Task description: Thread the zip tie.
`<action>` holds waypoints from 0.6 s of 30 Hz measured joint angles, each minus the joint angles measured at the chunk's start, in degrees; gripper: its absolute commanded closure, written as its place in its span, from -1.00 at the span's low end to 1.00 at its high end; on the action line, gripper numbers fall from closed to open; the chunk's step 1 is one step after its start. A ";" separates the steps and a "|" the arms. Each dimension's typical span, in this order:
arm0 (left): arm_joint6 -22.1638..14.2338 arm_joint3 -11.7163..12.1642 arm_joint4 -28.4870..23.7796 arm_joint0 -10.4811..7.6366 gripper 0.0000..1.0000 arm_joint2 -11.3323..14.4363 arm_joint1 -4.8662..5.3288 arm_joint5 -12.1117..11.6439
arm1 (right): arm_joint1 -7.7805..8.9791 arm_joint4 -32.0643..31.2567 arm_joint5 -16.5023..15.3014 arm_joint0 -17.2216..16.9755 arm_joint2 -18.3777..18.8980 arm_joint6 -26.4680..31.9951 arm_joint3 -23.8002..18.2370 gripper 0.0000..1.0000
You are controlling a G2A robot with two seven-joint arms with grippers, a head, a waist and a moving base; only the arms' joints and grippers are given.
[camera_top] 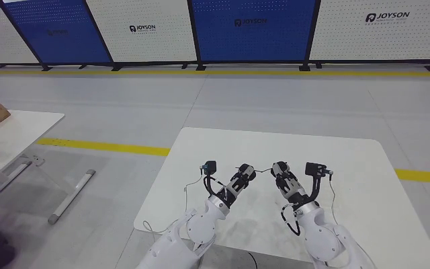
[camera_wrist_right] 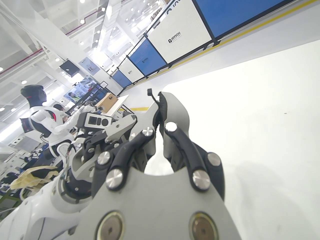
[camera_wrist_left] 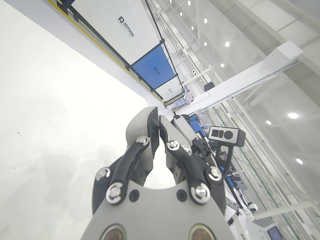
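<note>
The zip tie [camera_wrist_right: 150, 93] is a thin black strip. Its square head sticks out past the tips of my right gripper [camera_wrist_right: 160, 98], which is shut on it. My left gripper [camera_wrist_left: 158, 121] is shut too, with a short black stub of the zip tie [camera_wrist_left: 155, 121] pinched at its tips. From above, the left gripper [camera_top: 246, 169] and right gripper [camera_top: 276, 167] face each other tip to tip above the white table [camera_top: 222, 144]. The zip tie [camera_top: 262, 170] shows as a faint line between them. Most of the strip is hidden inside the fingers.
The table's far edge [camera_top: 282, 133] and left edge [camera_top: 158, 181] border grey floor with a yellow line [camera_top: 101, 146]. Another white table [camera_top: 27, 128] stands at the far left. Blue and white panels [camera_top: 255, 30] close off the back.
</note>
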 measured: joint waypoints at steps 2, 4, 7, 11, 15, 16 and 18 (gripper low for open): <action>0.00 0.00 0.00 0.00 1.00 0.00 0.00 0.00 | -0.09 0.21 -0.16 0.07 -0.26 0.29 0.12 1.00; 0.00 0.00 0.00 0.00 1.00 0.00 0.00 0.00 | -0.21 0.97 -0.48 0.17 -0.54 0.58 0.37 1.00; 0.00 0.00 0.00 0.00 1.00 0.00 0.00 0.00 | -0.43 2.66 -1.01 0.38 -0.84 0.48 0.96 1.00; 0.00 0.00 0.00 0.00 1.00 0.00 0.00 0.00 | -0.74 1.91 0.33 1.39 -1.75 0.50 2.81 1.00; 0.00 0.00 0.00 0.00 1.00 0.00 0.00 0.00 | -1.00 1.90 0.92 1.95 -2.40 0.87 3.92 1.00; 0.00 0.00 0.00 0.00 1.00 0.00 0.00 0.00 | -1.04 2.01 0.91 1.98 -2.43 0.86 4.02 1.00; 0.00 0.00 0.00 0.00 1.00 0.00 0.00 0.00 | -1.10 2.44 0.69 1.87 -2.33 0.64 4.01 1.00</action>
